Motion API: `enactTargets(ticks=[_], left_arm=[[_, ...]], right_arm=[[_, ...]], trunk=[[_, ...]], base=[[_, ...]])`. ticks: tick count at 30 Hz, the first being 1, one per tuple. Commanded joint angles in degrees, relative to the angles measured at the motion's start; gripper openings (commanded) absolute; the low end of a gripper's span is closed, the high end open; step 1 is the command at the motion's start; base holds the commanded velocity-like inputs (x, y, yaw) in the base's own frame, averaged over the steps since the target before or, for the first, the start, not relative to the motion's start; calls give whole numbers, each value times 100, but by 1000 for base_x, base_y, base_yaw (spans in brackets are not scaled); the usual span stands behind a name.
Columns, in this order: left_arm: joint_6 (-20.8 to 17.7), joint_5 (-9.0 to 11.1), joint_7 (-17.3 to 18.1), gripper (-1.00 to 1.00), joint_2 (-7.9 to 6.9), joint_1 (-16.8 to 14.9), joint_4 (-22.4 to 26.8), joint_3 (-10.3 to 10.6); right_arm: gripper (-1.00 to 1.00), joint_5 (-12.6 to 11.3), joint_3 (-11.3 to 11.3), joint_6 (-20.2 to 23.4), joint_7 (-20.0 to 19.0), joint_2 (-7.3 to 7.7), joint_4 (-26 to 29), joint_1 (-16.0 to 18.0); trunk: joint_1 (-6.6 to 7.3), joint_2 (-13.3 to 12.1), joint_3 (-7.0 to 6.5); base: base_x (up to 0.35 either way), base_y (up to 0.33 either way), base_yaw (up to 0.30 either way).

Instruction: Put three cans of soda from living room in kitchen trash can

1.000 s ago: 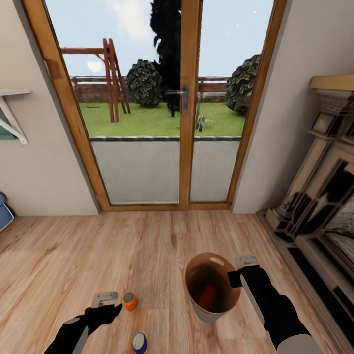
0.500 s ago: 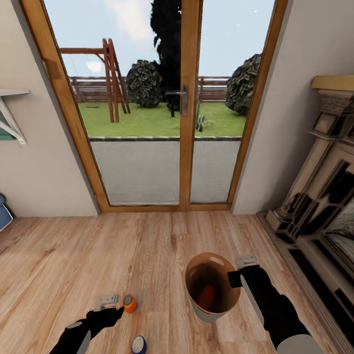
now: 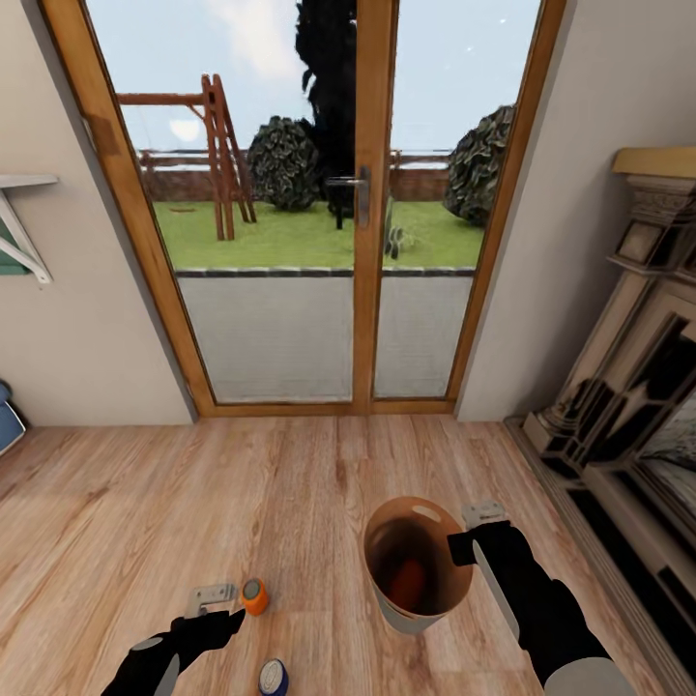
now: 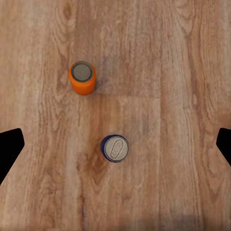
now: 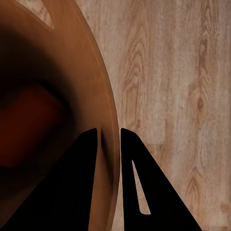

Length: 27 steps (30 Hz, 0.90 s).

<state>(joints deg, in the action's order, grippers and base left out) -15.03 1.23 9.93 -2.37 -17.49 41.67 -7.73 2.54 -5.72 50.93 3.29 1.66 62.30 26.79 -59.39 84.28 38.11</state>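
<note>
since a second ago the left hand (image 3: 215,607) has barely moved, still about level with the orange-red can (image 3: 254,595) and just to its left; the cans and the bin have not shifted. its fingers (image 4: 9,149) stand wide apart at the two sides of the left wrist view, holding nothing, with both loose cans on the plank floor (image 3: 290,503) between them.

the orange-red can stands upright, and the dark blue can (image 3: 274,676) stands upright near it at 5 o'clock, closer to the robot. a reddish shape lies inside the tash can (image 3: 418,565), likely the third can, though it is too dim to be sure.

the right hand (image 3: 471,534) is clamped on the bin's rim at its 3 o'clock side, one finger inside the wall and one outside.

i judge the cans light, rigid, thin-walled and smooth, so apt to tip or roll if nudged; a hold across the round side, mid-height, should serve. the bin looks stiff and light enough to carry by the rim.

open floor lies all round the cans; the glass doors (image 3: 319,203) at 12 o'clock and the fireplace (image 3: 628,387) at 2 o'clock are well apart.
</note>
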Motion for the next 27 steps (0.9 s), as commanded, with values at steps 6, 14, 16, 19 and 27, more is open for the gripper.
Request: enactTargets(ticks=[6, 14, 16, 19, 27], left_arm=[[0, 0, 0, 100, 0, 0, -1, 0], [0, 0, 0, 100, 0, 0, -1, 0], [0, 0, 0, 100, 0, 0, -1, 0], [2, 0, 0, 100, 0, 0, -1, 0], [304, 0, 0, 100, 0, 0, -9, -8]], right_arm=[[-100, -69, 0, -4, -30, 0, 8, 2], [-100, -70, 0, -4, -30, 2, 44, 2], [-100, -70, 0, -4, -30, 7, 45, 2], [-100, -70, 0, -4, -30, 9, 46, 2], [-100, -67, 0, -4, -30, 10, 46, 2]], trunk=[[0, 0, 44], [0, 0, 117], [0, 0, 136], [0, 0, 164], [0, 0, 239]], base=[[0, 0, 0], [0, 0, 0], [0, 0, 0], [0, 0, 0], [0, 0, 0]])
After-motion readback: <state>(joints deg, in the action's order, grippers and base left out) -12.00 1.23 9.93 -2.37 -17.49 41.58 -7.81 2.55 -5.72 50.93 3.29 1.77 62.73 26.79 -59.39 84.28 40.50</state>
